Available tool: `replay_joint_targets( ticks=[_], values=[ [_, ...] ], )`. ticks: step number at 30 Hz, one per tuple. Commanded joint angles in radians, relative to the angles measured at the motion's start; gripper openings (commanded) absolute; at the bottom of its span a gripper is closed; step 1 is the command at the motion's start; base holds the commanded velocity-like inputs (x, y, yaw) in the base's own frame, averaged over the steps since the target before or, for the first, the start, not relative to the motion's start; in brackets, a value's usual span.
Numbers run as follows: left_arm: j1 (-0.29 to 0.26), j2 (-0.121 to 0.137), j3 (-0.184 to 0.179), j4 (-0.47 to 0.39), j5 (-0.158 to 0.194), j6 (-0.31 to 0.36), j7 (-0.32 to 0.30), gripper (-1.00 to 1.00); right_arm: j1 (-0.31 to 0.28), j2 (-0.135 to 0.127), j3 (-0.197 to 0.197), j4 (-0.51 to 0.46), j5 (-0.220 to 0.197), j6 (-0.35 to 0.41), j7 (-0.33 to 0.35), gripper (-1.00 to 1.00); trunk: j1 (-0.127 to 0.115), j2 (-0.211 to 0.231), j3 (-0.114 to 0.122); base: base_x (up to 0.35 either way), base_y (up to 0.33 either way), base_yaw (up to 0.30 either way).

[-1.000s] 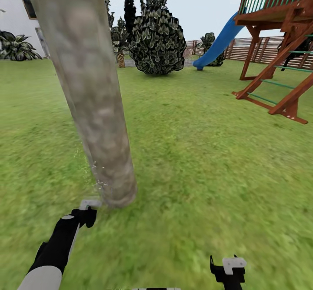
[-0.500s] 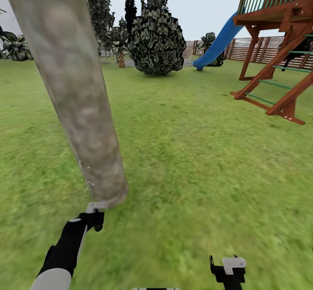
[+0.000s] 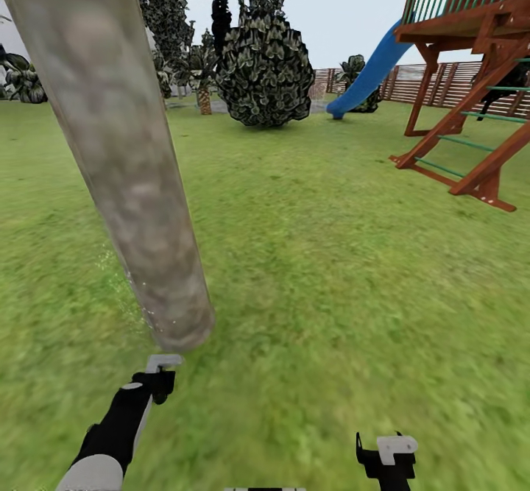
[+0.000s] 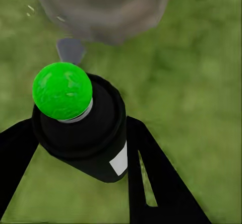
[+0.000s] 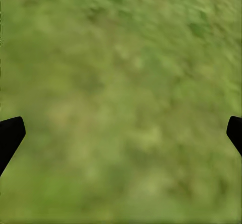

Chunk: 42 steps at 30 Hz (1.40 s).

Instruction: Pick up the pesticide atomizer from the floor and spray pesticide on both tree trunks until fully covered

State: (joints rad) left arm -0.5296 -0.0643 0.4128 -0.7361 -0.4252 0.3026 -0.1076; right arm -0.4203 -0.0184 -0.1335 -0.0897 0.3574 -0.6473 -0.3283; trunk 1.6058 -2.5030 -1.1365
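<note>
The thick mottled grey-brown tree trunk (image 3: 125,160) leans across the left of the head view, and its foot (image 4: 101,5) meets the grass floor (image 3: 331,270). Fine white pesticide specks (image 3: 147,311) dot its lower left side. My left gripper (image 3: 160,376) hangs just in front of the trunk's foot, shut on the pesticide atomizer (image 3: 163,362). In the left wrist view the atomizer (image 4: 80,133) is a black bottle with a green spot, pinched between the black fingers (image 4: 151,178) and pointing at the trunk. My right gripper (image 3: 390,453) hovers low at the right, open over bare grass (image 5: 121,103).
A round dark bush (image 3: 265,71) and tall dark-leaved trees (image 3: 163,12) stand at the back. A wooden play tower (image 3: 478,71) with a blue slide (image 3: 368,75) fills the right, with a brown slat fence (image 3: 434,82) behind. Open lawn lies between.
The view has shifted, so the trunk stands further left. My left gripper with the atomizer has drawn back a little from the trunk's foot. The right gripper has not moved.
</note>
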Motion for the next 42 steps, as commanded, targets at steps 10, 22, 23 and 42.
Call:
replay_joint_targets(
  ticks=[10,22,23,42],
  values=[
    [0.0,0.019,-0.003,-0.009,-0.001,-0.01,0.025,-1.0,0.0,0.0,0.0,0.0,0.0,0.0,0.0,1.0,0.0,0.0,0.0,0.0,-0.044,0.162],
    [-0.005,-0.011,-0.004,-0.073,0.002,-0.014,0.034,-1.0,0.0,0.0,0.0,0.001,0.0,0.0,0.0,1.0,0.0,0.0,0.0,-0.099,-0.247,0.058],
    [-0.023,-0.012,-0.004,-0.074,0.001,-0.009,0.034,-1.0,0.0,0.0,0.0,0.0,0.0,0.0,0.0,1.0,0.0,0.0,0.0,-0.072,-0.254,0.271],
    [-0.16,-0.035,-0.107,-0.141,0.018,0.094,0.022,-1.0,0.0,0.0,0.0,0.001,0.0,0.0,0.0,1.0,0.0,0.0,0.0,-0.003,-0.043,0.163]
  ],
)
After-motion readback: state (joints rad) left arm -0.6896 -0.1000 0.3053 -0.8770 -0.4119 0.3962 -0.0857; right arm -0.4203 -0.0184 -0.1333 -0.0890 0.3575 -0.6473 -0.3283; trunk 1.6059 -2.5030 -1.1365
